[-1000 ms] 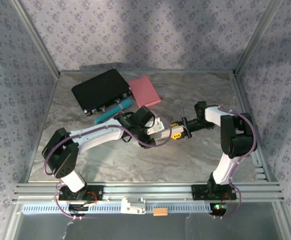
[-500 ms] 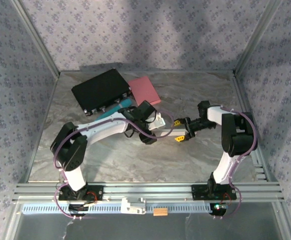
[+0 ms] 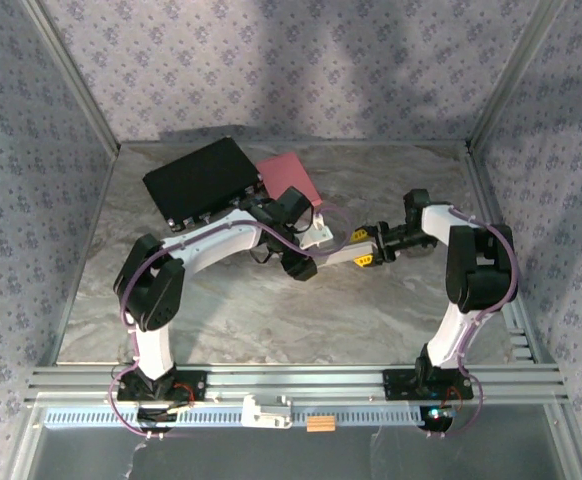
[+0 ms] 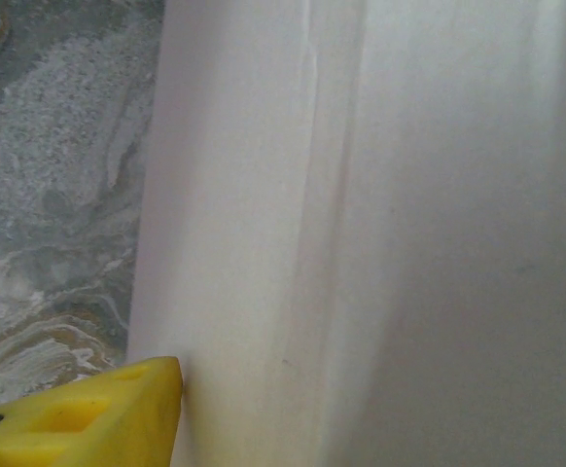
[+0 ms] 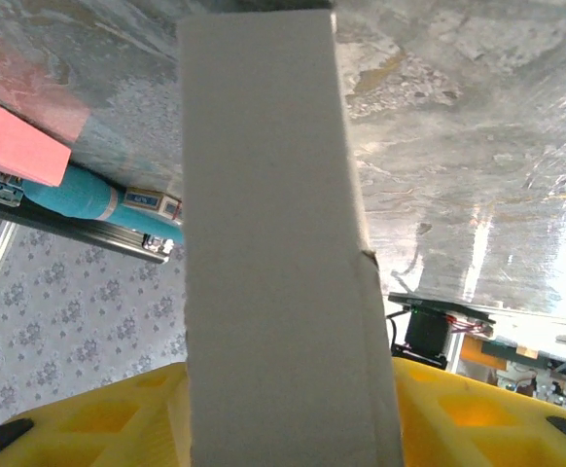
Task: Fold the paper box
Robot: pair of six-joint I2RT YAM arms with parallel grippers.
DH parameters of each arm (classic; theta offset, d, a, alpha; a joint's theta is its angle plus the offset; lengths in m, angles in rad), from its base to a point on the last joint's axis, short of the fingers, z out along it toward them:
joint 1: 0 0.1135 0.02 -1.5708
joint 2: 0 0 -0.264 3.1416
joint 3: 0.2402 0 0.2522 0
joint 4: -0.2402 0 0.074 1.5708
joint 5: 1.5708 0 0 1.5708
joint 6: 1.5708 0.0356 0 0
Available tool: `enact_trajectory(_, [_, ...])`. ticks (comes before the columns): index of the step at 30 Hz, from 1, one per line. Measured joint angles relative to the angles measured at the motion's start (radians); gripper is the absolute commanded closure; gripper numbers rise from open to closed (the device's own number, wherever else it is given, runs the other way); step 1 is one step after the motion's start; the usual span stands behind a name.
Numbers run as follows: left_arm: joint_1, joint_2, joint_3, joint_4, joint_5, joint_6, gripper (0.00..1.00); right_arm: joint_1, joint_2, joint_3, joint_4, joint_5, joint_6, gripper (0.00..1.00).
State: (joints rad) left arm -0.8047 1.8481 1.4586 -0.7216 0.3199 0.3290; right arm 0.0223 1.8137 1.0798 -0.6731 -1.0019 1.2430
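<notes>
The white paper box (image 3: pixel 336 251) hangs above the middle of the table, between the two arms. My left gripper (image 3: pixel 311 238) is at its left end. In the left wrist view the box's white wall (image 4: pixel 361 195) is close up, and one yellow finger (image 4: pixel 88 409) presses on its left edge. The other finger is hidden behind the paper. My right gripper (image 3: pixel 364 250) grips the right end. In the right wrist view the box (image 5: pixel 273 243) stands upright, clamped between both yellow fingers of that gripper (image 5: pixel 288 389).
A black case (image 3: pixel 201 182) and a pink pad (image 3: pixel 293 178) lie at the back left, just behind the left arm. A teal roll (image 5: pixel 79 195) lies beside the case. Metal frame posts and patterned walls enclose the table (image 3: pixel 271 320).
Both grippers have carried the box back and to the right, toward the pink pad. The left arm has reached further back over the teal roll.
</notes>
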Motion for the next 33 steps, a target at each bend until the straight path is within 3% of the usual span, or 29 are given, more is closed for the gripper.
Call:
enact_trajectory(4, [0.006, 0.000, 0.020, -0.039, 0.064, -0.005, 0.40, 0.006, -0.046, -0.036, -0.009, 0.008, 0.034, 0.42])
enact_trajectory(8, [0.008, -0.002, 0.020, -0.064, 0.105, -0.008, 0.42, 0.018, -0.133, -0.042, -0.014, 0.037, 0.083, 0.60])
enact_trajectory(11, [0.013, -0.008, 0.013, -0.062, 0.103, -0.013, 0.31, 0.031, -0.148, -0.052, -0.008, 0.051, 0.104, 0.65])
enact_trajectory(14, [0.016, -0.030, -0.013, -0.044, 0.085, -0.019, 0.21, 0.040, -0.142, -0.067, 0.001, 0.048, 0.121, 0.65])
enact_trajectory(17, [0.010, -0.056, -0.043, -0.024, 0.065, -0.019, 0.20, 0.042, -0.142, -0.068, 0.013, 0.045, 0.137, 0.66])
enact_trajectory(27, [-0.016, -0.061, -0.094, 0.043, -0.133, -0.004, 0.23, 0.041, -0.142, -0.066, -0.005, 0.038, 0.140, 0.66])
enact_trajectory(33, [0.010, -0.046, -0.081, 0.063, -0.129, 0.012, 0.31, 0.030, -0.141, -0.060, -0.054, 0.042, 0.128, 0.59])
